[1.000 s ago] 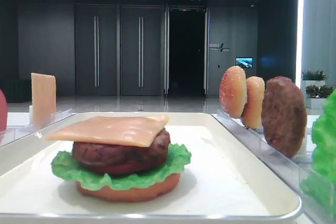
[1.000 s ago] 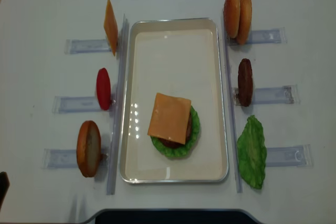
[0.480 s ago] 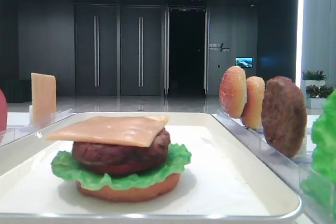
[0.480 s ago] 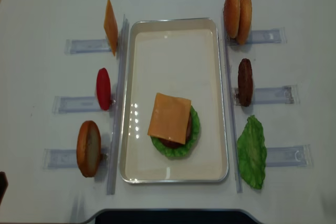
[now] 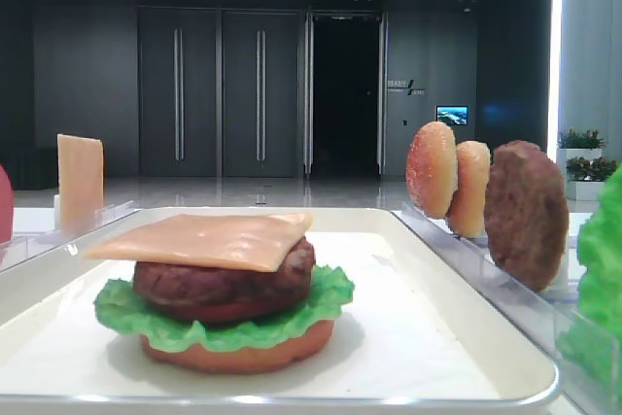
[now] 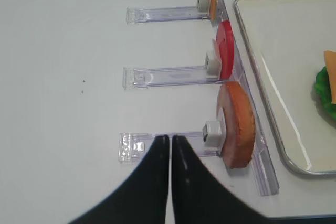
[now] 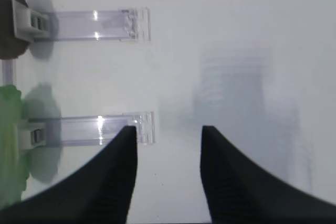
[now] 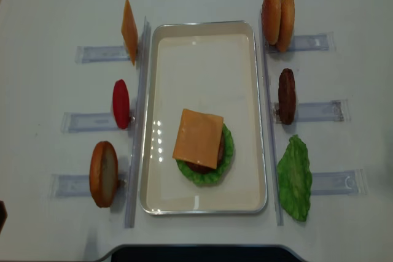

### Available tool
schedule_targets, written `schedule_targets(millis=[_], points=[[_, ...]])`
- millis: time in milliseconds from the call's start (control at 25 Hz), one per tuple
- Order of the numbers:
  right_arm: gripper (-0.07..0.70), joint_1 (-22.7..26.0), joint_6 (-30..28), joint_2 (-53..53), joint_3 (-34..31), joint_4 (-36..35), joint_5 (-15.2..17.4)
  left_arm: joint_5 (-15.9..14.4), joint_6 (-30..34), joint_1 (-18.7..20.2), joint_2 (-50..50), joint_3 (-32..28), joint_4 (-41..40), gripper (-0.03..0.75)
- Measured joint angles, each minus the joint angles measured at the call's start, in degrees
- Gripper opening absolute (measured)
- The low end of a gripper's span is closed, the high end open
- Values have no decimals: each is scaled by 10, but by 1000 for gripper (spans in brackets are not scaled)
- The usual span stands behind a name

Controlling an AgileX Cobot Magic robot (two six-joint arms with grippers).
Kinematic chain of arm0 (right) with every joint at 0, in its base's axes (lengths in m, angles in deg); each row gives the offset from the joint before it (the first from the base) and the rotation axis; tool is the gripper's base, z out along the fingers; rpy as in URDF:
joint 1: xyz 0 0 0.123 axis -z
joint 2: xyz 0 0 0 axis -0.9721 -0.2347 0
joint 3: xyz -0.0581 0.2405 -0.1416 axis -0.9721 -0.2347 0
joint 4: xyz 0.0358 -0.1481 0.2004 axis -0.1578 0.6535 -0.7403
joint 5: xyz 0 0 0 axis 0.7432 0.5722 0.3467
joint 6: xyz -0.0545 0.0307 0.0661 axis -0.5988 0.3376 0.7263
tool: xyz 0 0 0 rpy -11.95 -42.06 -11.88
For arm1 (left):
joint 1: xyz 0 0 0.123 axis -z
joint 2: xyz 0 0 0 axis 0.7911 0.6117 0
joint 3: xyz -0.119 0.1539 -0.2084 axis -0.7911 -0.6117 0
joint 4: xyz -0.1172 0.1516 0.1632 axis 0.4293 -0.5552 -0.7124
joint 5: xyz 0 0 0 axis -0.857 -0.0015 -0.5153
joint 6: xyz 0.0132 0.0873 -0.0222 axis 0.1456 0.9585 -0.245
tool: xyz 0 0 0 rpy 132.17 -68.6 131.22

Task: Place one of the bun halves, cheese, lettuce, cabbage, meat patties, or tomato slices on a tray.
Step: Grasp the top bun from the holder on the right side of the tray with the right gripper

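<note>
Tray (image 8: 202, 35) first: the wide white rectangular tray with rounded corners and a low raised rim lies in the middle of the white table (image 8: 49, 4), its long axis running from my near edge to the far one. On its near half sits a partly built burger: a flat orange-brown bun bottom (image 5: 243, 355), a ruffled bright green lettuce leaf (image 5: 326, 296), a thick dark brown meat patty (image 5: 224, 284), and on top a thin square orange-yellow cheese slice (image 8: 198, 138), lying flat with one corner turned slightly toward the far left.

The domed golden-brown bun top (image 8: 271, 15), glossy and speckled with pale sesame seeds, stands on edge in a narrow clear plastic rack (image 8: 307, 42) just right of the tray's far corner, its dome facing left. A smaller, paler bun half (image 8: 286, 23) leans against it. Further along that side a second dark patty (image 8: 286, 96) stands on edge, and a loose green lettuce leaf (image 8: 295, 178) lies nearest me.

On the left side a spare cheese slice (image 8: 129, 30), a round red tomato slice (image 8: 121, 104) and an orange-brown bun half (image 8: 103, 173) stand upright in their own racks.

My left gripper (image 6: 170, 148) hangs above the nearest left rack with its black fingers pressed together, holding nothing. My right gripper (image 7: 168, 145) hovers over bare table, fingers spread apart and empty.

I can read no writing anywhere.
</note>
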Motion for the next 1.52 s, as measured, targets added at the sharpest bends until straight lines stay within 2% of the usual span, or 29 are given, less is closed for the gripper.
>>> schedule_targets(millis=[160, 960, 1200, 1440, 1520], points=[[305, 0, -3, -85, 76, -5, 10, 0, 0, 0, 0, 0, 0, 0], [305, 0, -18, -404, 418, -18, 12, 0, 0, 0, 0, 0, 0, 0], [305, 0, -18, -477, 473, -20, 12, 0, 0, 0, 0, 0, 0, 0], [305, 0, -17, -495, 479, -20, 12, 0, 0, 0, 0, 0, 0, 0], [305, 0, 0, -495, 479, -20, 12, 0, 0, 0, 0, 0, 0, 0]])
